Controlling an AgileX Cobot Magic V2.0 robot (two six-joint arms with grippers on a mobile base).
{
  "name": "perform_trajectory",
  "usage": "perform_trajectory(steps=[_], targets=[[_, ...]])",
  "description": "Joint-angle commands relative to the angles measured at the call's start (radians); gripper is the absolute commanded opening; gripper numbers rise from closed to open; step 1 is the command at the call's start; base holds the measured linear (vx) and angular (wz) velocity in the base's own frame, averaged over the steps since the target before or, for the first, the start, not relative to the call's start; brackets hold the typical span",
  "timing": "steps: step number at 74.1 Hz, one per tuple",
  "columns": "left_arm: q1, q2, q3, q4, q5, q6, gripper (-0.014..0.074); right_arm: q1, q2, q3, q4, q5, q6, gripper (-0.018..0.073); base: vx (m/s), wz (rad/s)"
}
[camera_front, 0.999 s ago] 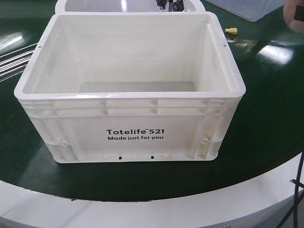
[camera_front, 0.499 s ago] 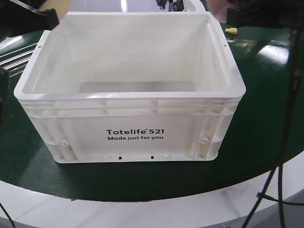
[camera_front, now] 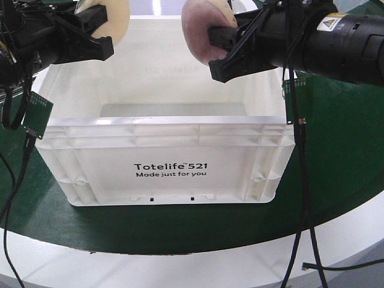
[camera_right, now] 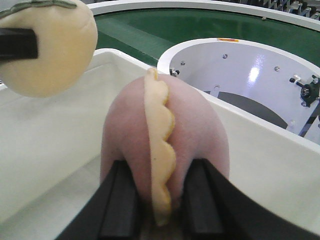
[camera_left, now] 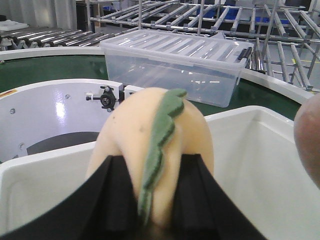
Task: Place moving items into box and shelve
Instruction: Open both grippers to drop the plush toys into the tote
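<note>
Both toys are held over the large white ribbed plastic crate printed "Totelife 521" [camera_front: 168,123], and neither has been released. Your left gripper [camera_left: 152,165] pinches the pale cream-yellow dome-shaped soft toy with the green felt ridge [camera_left: 155,130] by its sides. Your right gripper [camera_right: 161,170] is clamped the same way on the pinkish-brown soft toy with the scalloped cream ridge [camera_right: 165,135].

The pink toy hangs above the crate's far side, well inside the rim, so it should drop in cleanly. The cream one is the worry. It sits high at the far left corner, and from the front view I can't tell whether it is fully inside the rim line. If you let it go there, it may clip the rim and roll out onto the dark green table surface [camera_front: 342,150].

The two arms are also close together over the opening, so lowering both at once risks a knock. The small green circuit board [camera_front: 39,117] and its dangling cables hang just beside the left rim and could snag on it as you descend.
</note>
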Motion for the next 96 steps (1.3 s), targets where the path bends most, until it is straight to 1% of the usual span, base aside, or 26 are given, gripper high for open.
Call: perform_trajectory(steps=[1,8,13,17,30,36,40,45,59,67,74,80,89,92,96], targets=[[-0.006,-0.023,-0.029,-0.004,-0.065,-0.005,0.0428,0.0,-0.029,-0.032,0.01,-0.084,0.008,0.0422,0.0,0.0],[-0.006,-0.021,-0.029,-0.004,-0.035,-0.005,0.0556,0.0,-0.029,-0.032,0.01,-0.093,0.04,0.0599,0.0,0.0],[-0.006,-0.021,-0.029,-0.004,-0.016,-0.005,0.0613,0.0,-0.029,-0.032,0.01,-0.094,0.059,0.0687,0.0,0.0],[-0.006,-0.021,-0.029,-0.005,-0.006,-0.005,0.0636,0.0,-0.029,-0.032,0.01,-0.093,0.062,0.0728,0.0,0.0],[-0.006,-0.03,-0.029,-0.007,-0.004,-0.009,0.0634,-0.003,-0.029,-0.032,0.01,-0.092,0.062,0.0712,0.0,0.0],[0.005,-0.061,-0.029,-0.007,0.024,-0.009,0.0623,-0.033,-0.04,-0.032,0.01,-0.09,0.089,0.0692,0.0,0.0],[0.023,-0.094,-0.029,-0.006,0.06,-0.008,0.0615,-0.068,-0.051,-0.032,0.01,-0.079,0.123,0.0679,0.0,0.0],[0.066,-0.139,-0.029,-0.006,0.138,-0.006,0.0605,-0.133,-0.07,-0.032,0.006,-0.056,0.158,0.0662,0.0,0.0],[0.183,-0.248,-0.029,0.019,0.347,-0.005,0.0585,-0.298,-0.116,-0.032,-0.001,0.067,0.172,0.0624,0.0,0.0],[0.216,-0.28,-0.029,0.031,0.414,-0.005,0.0585,-0.351,-0.123,-0.036,-0.021,0.124,0.184,0.0607,0.0,0.0],[0.219,-0.283,-0.029,0.028,0.428,-0.005,0.0585,-0.38,-0.11,-0.068,-0.029,0.195,0.247,0.0594,0.0,0.0],[0.219,-0.281,-0.029,0.024,0.433,-0.009,0.0585,-0.398,-0.078,-0.128,-0.082,0.274,0.346,0.0585,0.0,0.0],[0.219,-0.281,-0.029,0.019,0.44,-0.009,0.0585,-0.398,0.002,-0.259,-0.252,0.424,0.502,0.0573,0.0,0.0],[0.219,-0.281,-0.029,0.019,0.443,-0.009,0.0585,-0.397,0.037,-0.314,-0.297,0.479,0.558,0.0573,0.0,0.0],[0.219,-0.281,-0.029,0.019,0.445,-0.009,0.0585,-0.397,0.077,-0.377,-0.346,0.553,0.606,0.0573,0.0,0.0]])
